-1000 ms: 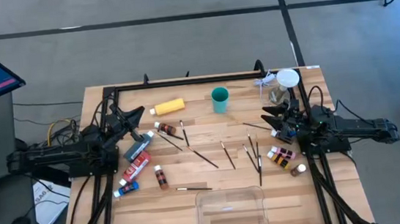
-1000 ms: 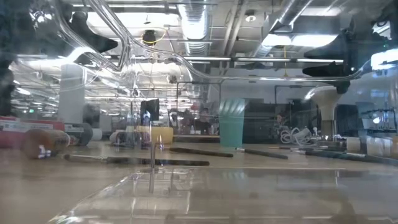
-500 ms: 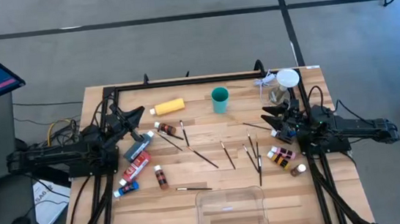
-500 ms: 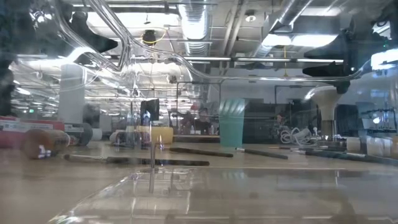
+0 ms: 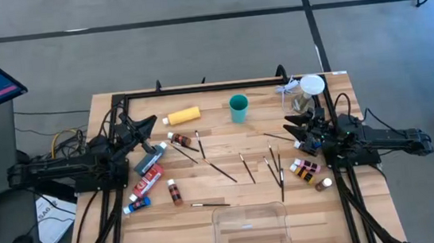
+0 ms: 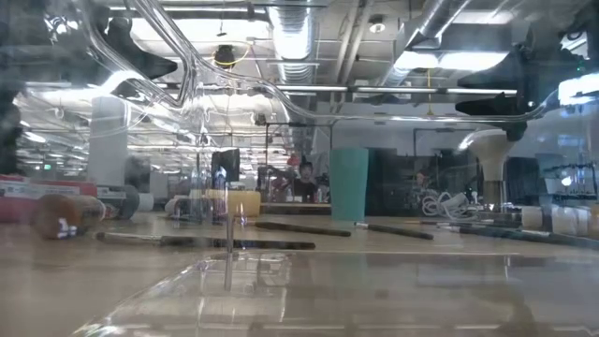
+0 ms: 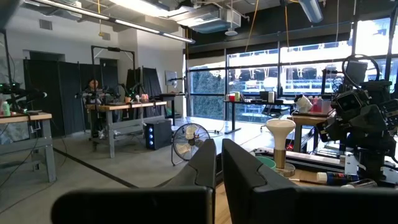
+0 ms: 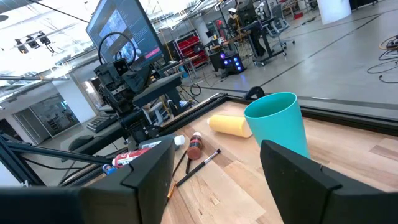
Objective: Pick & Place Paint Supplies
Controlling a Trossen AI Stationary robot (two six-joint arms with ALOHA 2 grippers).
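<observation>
While both arms are parked at table sides, nothing is held. Left gripper [image 5: 151,121] pressed together, above grey paint tube [image 5: 153,157]. Right gripper [image 5: 291,127] part open, empty, near small white-capped paint bottles [image 5: 308,169]. Thin dark-handled paint brushes [image 5: 245,167] scattered mid-table; yellow bottle [image 5: 184,116] laid beside teal plastic cup [image 5: 238,108].

Across from my right gripper [image 8: 214,168], a teal cup [image 8: 277,124], yellow bottle [image 8: 229,124], brown white-capped bottle [image 8: 195,145]; black-handled brushes [image 5: 244,167] on pale wood table [image 5: 211,222].
</observation>
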